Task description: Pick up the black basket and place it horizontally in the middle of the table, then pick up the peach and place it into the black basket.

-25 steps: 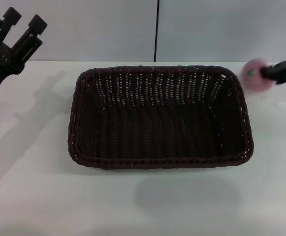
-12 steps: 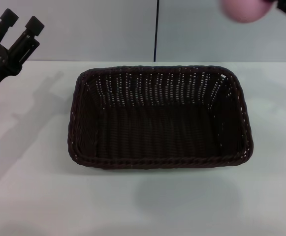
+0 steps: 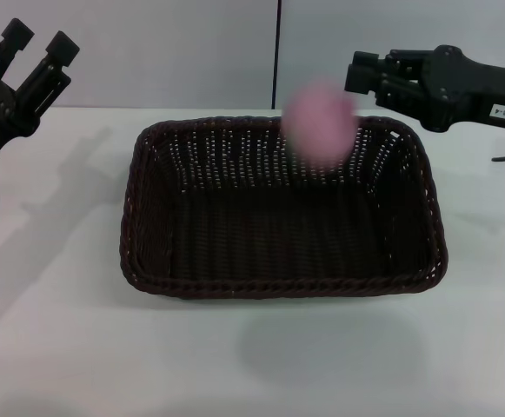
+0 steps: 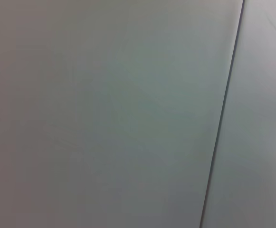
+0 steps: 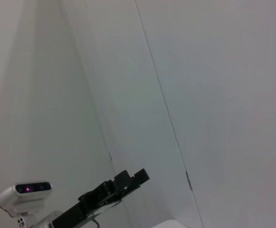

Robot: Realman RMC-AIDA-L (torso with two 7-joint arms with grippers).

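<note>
Released from the right gripper (image 3: 361, 78), whose jaws stand apart, the peach (image 3: 320, 123) falls toward the black basket (image 3: 282, 208) and may bounce out.

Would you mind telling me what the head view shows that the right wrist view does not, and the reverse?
Only the head view shows the black basket lying crosswise on the table, the blurred peach in the air over its far right part, free of the right gripper beside it. Only the right wrist view shows a small grey camera unit. Both show the left gripper, raised with its jaws apart, and the pale wall with its dark seam.
</note>
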